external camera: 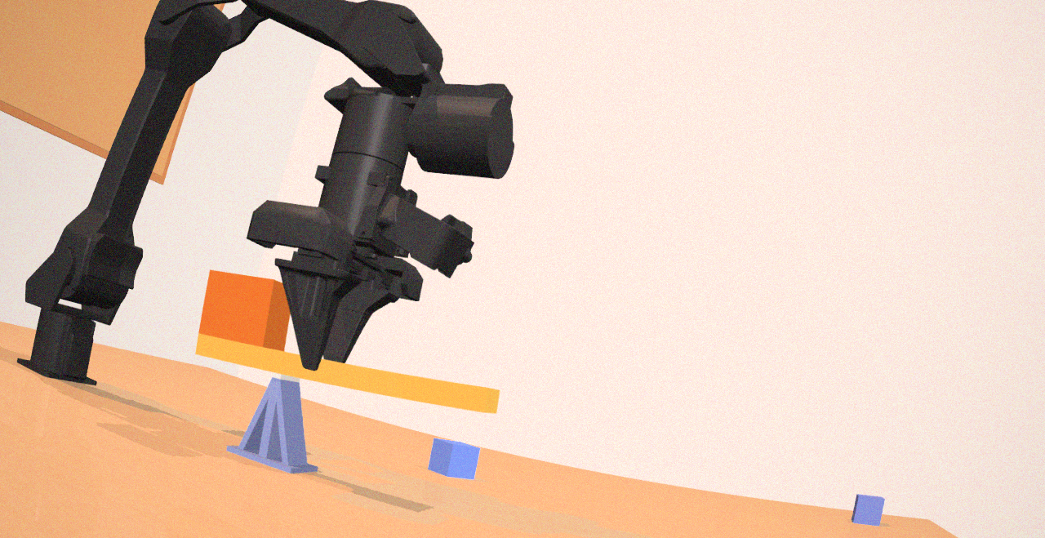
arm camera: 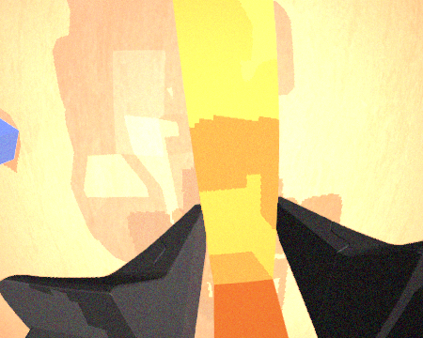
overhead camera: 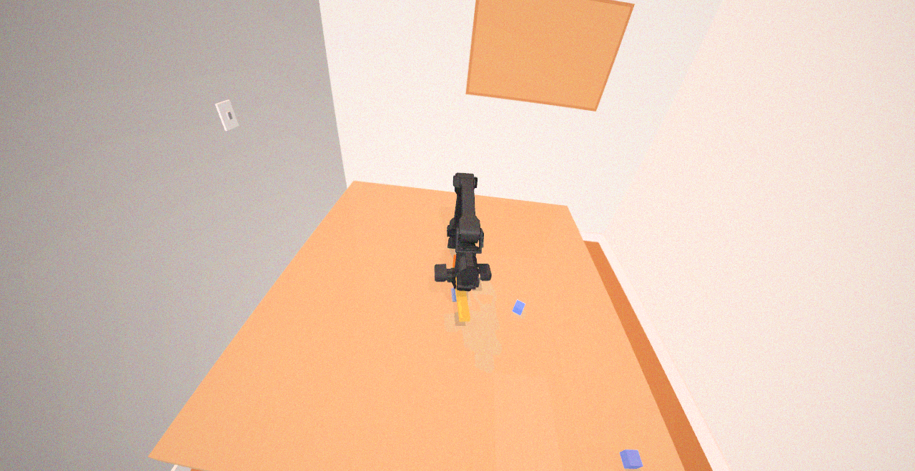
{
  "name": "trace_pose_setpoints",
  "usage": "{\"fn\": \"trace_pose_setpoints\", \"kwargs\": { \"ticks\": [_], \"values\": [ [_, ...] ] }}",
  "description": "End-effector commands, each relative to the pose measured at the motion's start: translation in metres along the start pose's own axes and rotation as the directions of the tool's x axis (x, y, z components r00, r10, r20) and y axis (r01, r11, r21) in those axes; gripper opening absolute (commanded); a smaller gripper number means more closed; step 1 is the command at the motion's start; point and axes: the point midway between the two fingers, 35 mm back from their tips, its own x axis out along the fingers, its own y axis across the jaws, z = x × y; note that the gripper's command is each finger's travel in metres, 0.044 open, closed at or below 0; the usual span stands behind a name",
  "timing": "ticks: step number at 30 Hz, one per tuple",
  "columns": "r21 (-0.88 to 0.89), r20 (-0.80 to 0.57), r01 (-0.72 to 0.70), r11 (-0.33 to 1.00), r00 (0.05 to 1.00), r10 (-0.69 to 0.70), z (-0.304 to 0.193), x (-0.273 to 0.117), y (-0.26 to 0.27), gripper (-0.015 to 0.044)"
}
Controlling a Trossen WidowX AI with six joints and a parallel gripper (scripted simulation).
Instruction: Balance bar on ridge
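The yellow bar (overhead camera: 463, 309) (external camera: 431, 390) (arm camera: 230, 61) carries an orange block (external camera: 237, 308) (arm camera: 249, 310) on one end. My gripper (external camera: 323, 363) (arm camera: 238, 208) is shut on the bar, just beside the block. The bar is clear of the table and runs roughly parallel to the table surface in the tilted the exterior view. The blue-violet ridge (external camera: 285, 425) stands upright under the bar, below the part between block and fingers. A pale strip shows at the ridge's top, close under the bar; whether they touch I cannot tell. In the top view the arm hides most of the ridge.
A blue cube (overhead camera: 518, 306) (external camera: 454, 459) (arm camera: 1, 142) stands on the table (overhead camera: 358, 372) to one side of the bar. Another blue-violet cube (overhead camera: 630, 458) (external camera: 868, 509) is far off near the table's edge.
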Motion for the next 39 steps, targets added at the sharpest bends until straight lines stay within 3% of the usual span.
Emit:
{"fn": "trace_pose_setpoints", "kwargs": {
  "ticks": [1,39],
  "values": [
    [0.004,-0.002,0.000,1.000,1.000,0.000,-0.0002,0.0028,0.0001,0.0000],
    [0.004,-0.002,0.000,1.000,1.000,0.000,0.0002,0.0059,0.0001,0.0000]
  ]
}}
